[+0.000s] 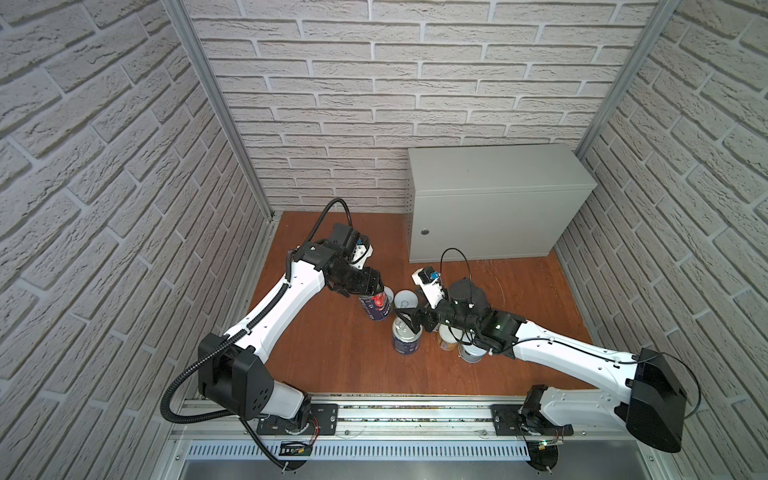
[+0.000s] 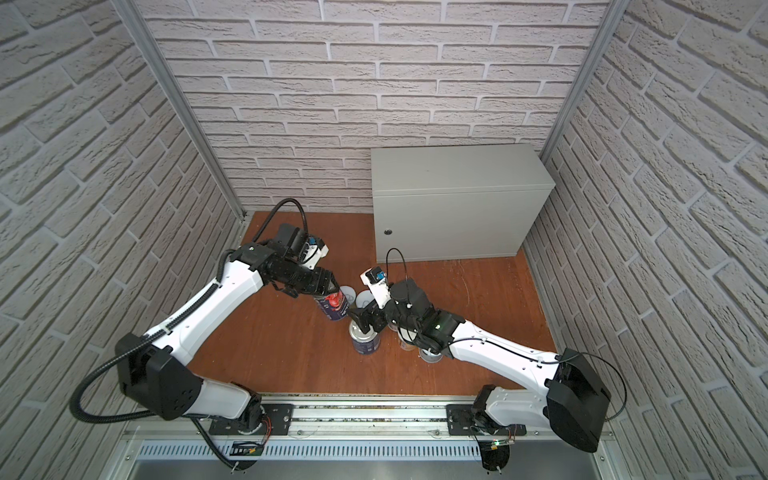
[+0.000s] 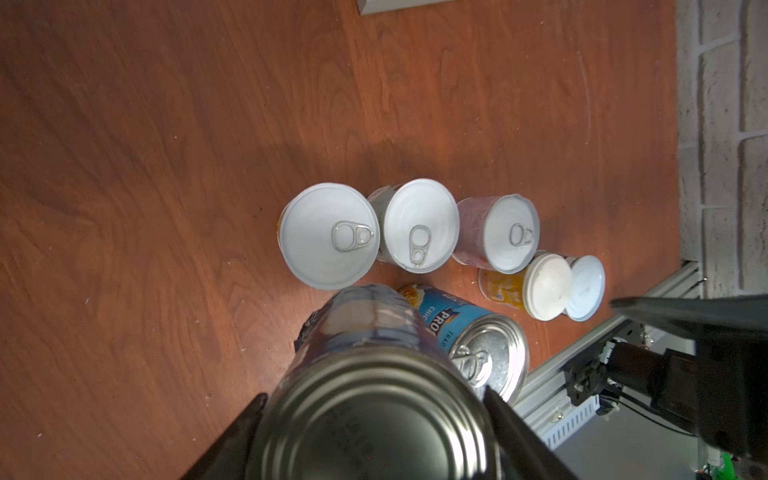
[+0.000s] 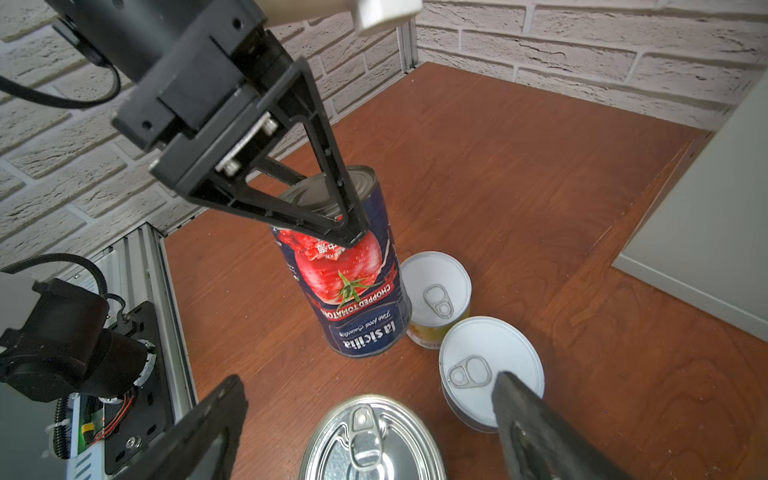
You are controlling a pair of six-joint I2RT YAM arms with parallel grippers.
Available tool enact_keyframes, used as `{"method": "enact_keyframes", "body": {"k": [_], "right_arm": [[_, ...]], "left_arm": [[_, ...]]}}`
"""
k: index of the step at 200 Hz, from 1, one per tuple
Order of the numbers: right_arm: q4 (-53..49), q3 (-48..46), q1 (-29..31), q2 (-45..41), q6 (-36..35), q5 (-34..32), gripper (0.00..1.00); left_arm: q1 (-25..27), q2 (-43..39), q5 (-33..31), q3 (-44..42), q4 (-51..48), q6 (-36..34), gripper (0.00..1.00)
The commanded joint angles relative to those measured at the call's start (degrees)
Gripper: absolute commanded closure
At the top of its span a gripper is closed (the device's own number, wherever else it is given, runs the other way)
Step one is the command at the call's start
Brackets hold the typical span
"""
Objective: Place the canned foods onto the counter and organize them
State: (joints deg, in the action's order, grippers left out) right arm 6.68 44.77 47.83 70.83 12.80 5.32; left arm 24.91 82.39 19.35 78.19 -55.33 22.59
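Our left gripper is clamped across the silver top of the tall tomato can, its fingers pinching the wall just under the rim. The can leans, and we cannot tell whether its base is off the board. Our right gripper stands wide, its fingers on either side of the second blue can without touching it.

We judge both tall tins to be heavy, rigid and slick-sided. A full steel can will not crush, but held high by the rim it may swing or slip, so we would take it lower, across the labelled body. Five shorter white-lidded tins cluster just beside these two. They look lighter and squat, easy to span across the wall below the lid.

All seven are out in front of the counter, off its lock-side corner, and none is on its flat top. The counter sits on a reddish wooden board, backed into a corner of the white brick walls, so we reckon each lift must clear its front edge.
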Motion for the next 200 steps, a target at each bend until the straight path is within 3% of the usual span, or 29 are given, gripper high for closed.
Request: {"method": "enact_keyframes", "body": {"k": [1, 102, 200], "right_arm": [[6.0, -0.1, 0.8, 0.6, -1.2, 2.0, 0.07], [8.8, 2.2, 1.0, 4.5, -5.3, 2.8, 0.09], [13.6, 5.7, 0.9, 11.6, -6.9, 2.7, 0.11]], "left_arm": [[-0.5, -0.4, 5.1, 5.2, 0.4, -0.8, 0.55], [-0.6, 2.8, 13.7, 12.5, -5.0, -0.4, 0.57], [-0.6, 3.4, 16.2, 13.0, -7.7, -1.3, 0.57]]}}
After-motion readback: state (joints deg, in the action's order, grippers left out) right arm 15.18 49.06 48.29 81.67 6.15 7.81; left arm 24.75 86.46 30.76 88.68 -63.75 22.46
